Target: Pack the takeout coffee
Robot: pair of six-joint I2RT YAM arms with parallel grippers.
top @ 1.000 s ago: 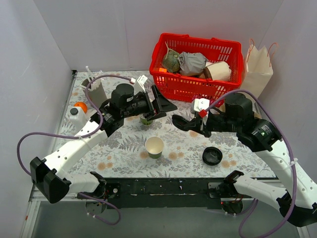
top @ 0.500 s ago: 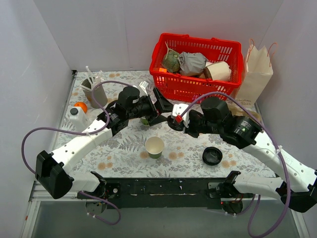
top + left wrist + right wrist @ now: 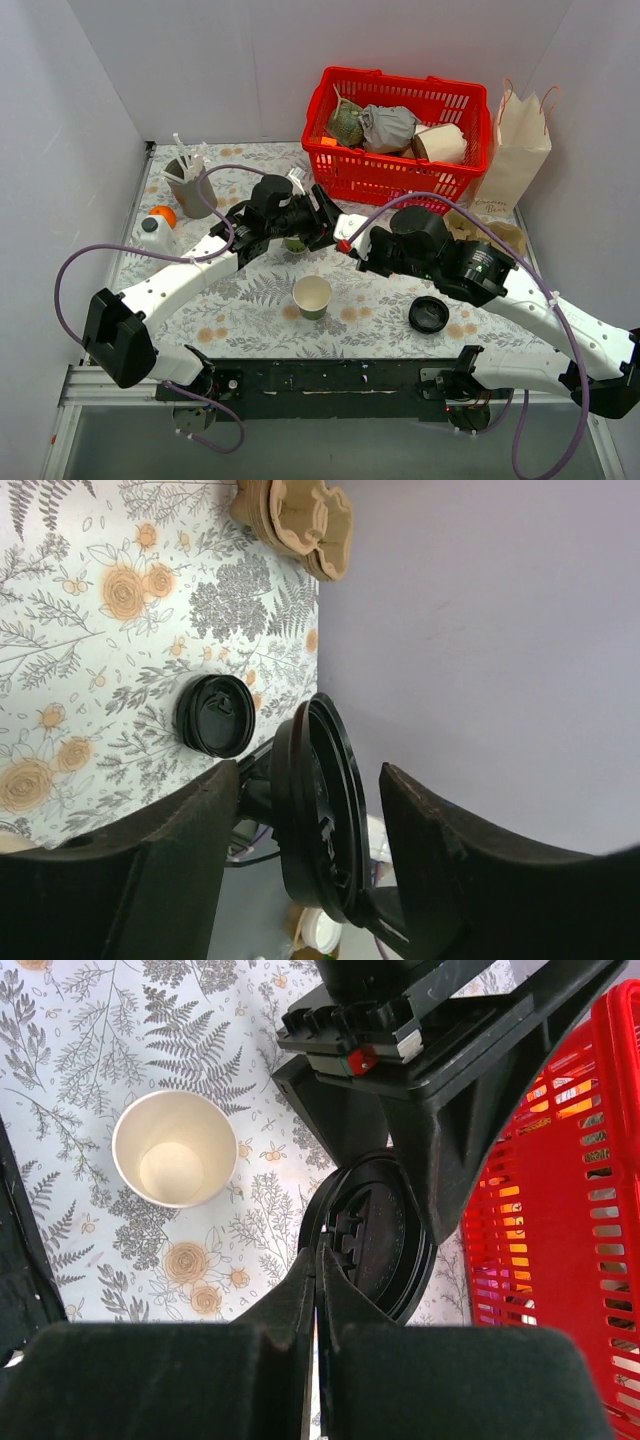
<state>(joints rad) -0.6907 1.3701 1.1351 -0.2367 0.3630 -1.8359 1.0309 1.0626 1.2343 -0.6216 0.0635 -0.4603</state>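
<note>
Your left tool (image 3: 310, 778) stood partly wide around a black lid (image 3: 294, 243), with one finger on either side of it. The left wrist view showed a clear gap on one side of the lid, so the tool bracketed the lid and did not clamp it. The lid was in the air above the floral surface (image 3: 250, 300) near the middle, just in front of the red basket (image 3: 380, 185). Your right tool (image 3: 317, 1260) was pinched fully together and held the lid. Its tips were at the near rim of that lid. An open cream paper cup (image 3: 312, 296) stood nearer the arm bases, apart from both tools, and a loose black lid (image 3: 428, 314) lay to its right. A paper bag (image 3: 520, 140) stood beside the basket's right end.
</note>
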